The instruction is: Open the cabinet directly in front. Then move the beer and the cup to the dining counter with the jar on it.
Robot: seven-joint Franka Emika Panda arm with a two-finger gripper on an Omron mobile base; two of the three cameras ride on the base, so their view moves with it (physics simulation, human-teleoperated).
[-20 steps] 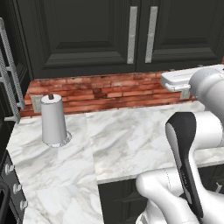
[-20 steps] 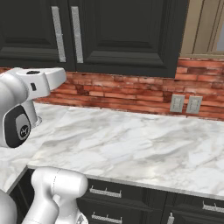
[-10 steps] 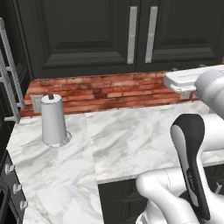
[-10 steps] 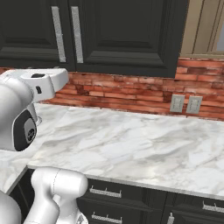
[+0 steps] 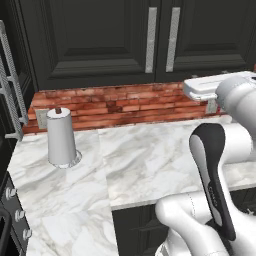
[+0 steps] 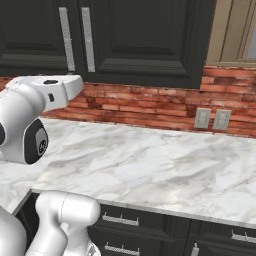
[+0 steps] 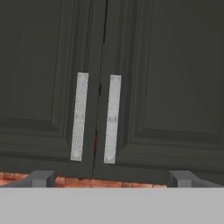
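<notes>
— Where do we stand with the cabinet (image 7: 109,87)?

— We see it straight ahead of the gripper (image 7: 111,178), both black doors shut, the seam between them running almost through the middle of the hand view. The two silver handles (image 7: 79,116) hang side by side either side of that seam, just above the gap between our fingertips (image 7: 41,178).

— And the hand itself?

— Spread wide, nothing between the fingers. The tips sit apart at the bottom of the hand view, one under the left door and one under the right. We are clear of the doors, not touching either handle.

— What lies under the cabinet?

— A strip of red brick wall (image 5: 120,105), then the marble worktop (image 5: 145,160). From the left base view we see a white paper towel roll (image 5: 61,137) standing upright on the worktop, well off to the left of the cabinet seam. From the right base view, two wall sockets (image 6: 212,119) sit in the brick to the right.
</notes>
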